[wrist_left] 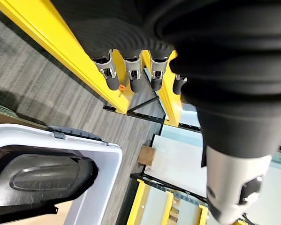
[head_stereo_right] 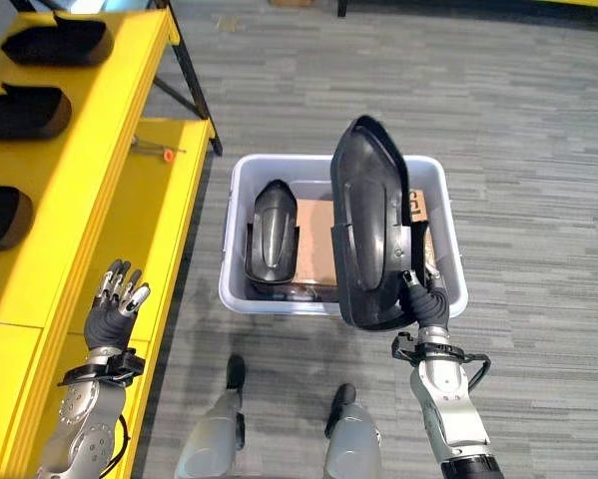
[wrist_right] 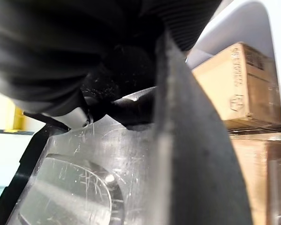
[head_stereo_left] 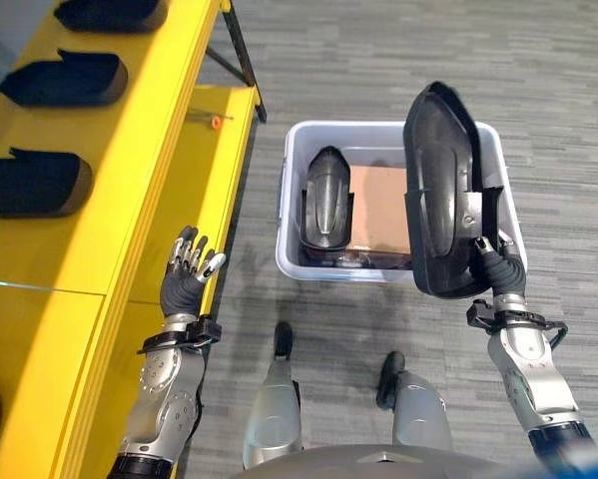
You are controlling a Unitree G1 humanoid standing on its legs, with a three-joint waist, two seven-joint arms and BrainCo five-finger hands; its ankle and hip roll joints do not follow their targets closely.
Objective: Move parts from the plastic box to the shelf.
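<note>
I am gripping a black moulded part (head_stereo_left: 440, 190) upright in my right hand (head_stereo_left: 498, 267), centre-right, clearing the plastic box (head_stereo_left: 292, 190); my left hand (head_stereo_left: 187, 267), fingers relaxed, is waiting beside the yellow shelf (head_stereo_left: 129, 170), lower left.

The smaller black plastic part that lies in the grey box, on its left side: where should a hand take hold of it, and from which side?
Probably the near, lower end of the smaller black plastic part, coming from above. It leans in the grey plastic box beside the brown cardboard, walls close around. The open left hand is free; the right hand holds the large black part.
</note>
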